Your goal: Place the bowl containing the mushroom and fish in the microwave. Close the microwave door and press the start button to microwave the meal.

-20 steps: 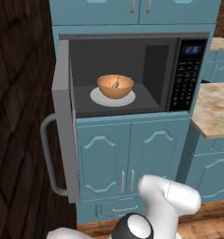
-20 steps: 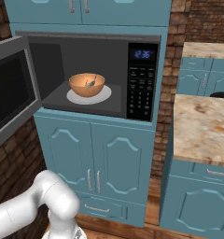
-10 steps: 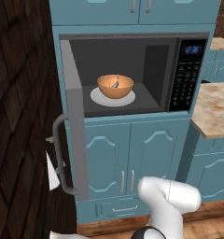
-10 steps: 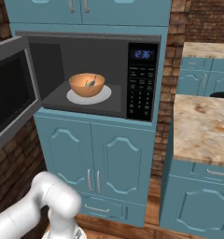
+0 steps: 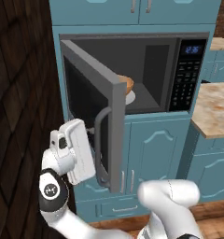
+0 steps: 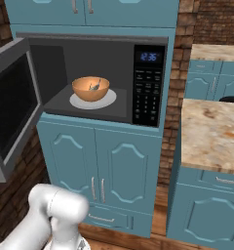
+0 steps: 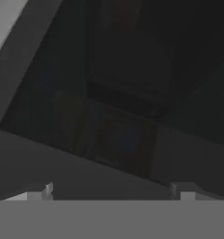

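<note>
The orange-tan bowl [image 6: 90, 88] stands on the white turntable [image 6: 105, 101] inside the microwave [image 6: 119, 58], with the grey fish [image 6: 95, 86] lying in it. I cannot make out the mushroom. In the left base view the half-swung microwave door [image 5: 116, 135] hides most of the bowl [image 5: 127, 84]. My gripper [image 5: 88, 140] is against the door's outer face, just left of its curved bar handle [image 5: 101, 144]. The hand view looks straight at the dark door window [image 7: 118, 93], and the gripper [image 7: 111, 192] is open with nothing between its fingertips.
The black keypad panel [image 6: 147, 95] with its blue display is on the microwave's right side. Blue cabinet doors [image 6: 97, 171] run below it. A speckled stone counter [image 6: 211, 134] juts out at the right. A dark brick wall [image 5: 20, 93] stands close on the left.
The microwave door has swung from wide open to about halfway toward the cavity. My hand has risen at the left and come against the door's outer face. The bowl has not moved.
</note>
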